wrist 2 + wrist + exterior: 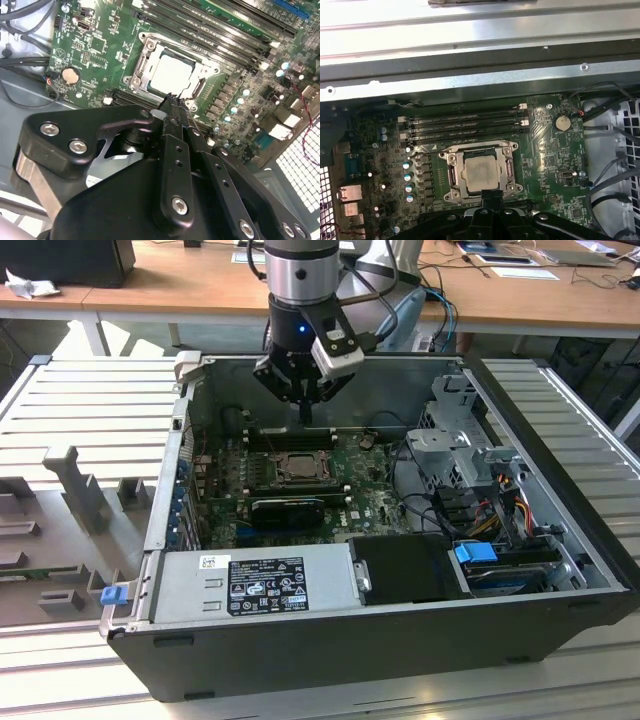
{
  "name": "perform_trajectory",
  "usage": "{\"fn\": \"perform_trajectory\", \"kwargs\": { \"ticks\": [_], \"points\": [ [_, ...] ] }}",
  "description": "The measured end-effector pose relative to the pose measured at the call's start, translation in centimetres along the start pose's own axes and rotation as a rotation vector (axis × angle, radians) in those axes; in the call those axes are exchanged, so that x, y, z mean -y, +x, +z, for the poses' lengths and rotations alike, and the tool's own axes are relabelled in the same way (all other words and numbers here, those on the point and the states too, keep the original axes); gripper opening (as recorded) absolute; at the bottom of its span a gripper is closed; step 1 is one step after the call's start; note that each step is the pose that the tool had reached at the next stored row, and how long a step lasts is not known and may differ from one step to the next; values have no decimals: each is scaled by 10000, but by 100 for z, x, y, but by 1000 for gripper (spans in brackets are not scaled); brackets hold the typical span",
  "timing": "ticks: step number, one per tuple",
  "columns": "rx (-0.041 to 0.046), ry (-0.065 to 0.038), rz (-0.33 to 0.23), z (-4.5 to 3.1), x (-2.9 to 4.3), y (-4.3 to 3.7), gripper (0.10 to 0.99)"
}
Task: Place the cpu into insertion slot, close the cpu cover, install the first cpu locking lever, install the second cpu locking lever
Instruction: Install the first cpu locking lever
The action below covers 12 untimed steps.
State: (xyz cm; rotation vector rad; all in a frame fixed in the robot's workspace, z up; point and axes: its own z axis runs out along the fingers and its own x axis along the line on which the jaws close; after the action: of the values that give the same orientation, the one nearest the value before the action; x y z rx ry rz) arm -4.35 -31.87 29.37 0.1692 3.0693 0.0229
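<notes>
Chip [481,172] sits in slot [449,196], cover [509,169] looks shut over it. Claw [490,196] clenched, empty, just beside slot. Levers [475,145] prob. not locked yet.

Bright light, seemingly overhead; cpu [170,74] glares white

Inside the open computer case [350,650], the tool [305,415] hangs in free air above the insertion slot [300,468]. Low memory slots [290,437] border the socket on one side and a black card [288,508] on the other. A drive cage [455,440] and loose cables [415,475] crowd the exterior view's right.
</notes>
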Motion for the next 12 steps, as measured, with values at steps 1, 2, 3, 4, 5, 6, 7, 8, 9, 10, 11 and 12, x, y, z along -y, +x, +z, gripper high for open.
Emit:
{"fn": "perform_trajectory", "kwargs": {
  "ticks": [1, 2, 3, 4, 5, 6, 7, 8, 9, 10, 11, 12],
  "points": [
    [7, 0, -22, 1, 0, 0, 106],
    [18, -4, -47, 4, 1, 0, 106],
    [30, -9, -63, 8, 1, 0, 106],
    [45, -10, -77, 11, 2, 1, 106],
    [62, -12, -83, 12, 2, 5, 106],
    [93, -26, -96, 12, 4, 15, 106],
    [105, -33, -103, 12, 4, 23, 106],
    [112, -34, -108, 12, 6, 38, 106],
    [121, -35, -113, 10, 11, 81, 106],
    [131, -39, -116, 12, 14, 114, 106],
    [140, -42, -124, 18, 15, 124, 106],
    [152, -54, -165, 27, 18, 133, 106]
  ]
}}
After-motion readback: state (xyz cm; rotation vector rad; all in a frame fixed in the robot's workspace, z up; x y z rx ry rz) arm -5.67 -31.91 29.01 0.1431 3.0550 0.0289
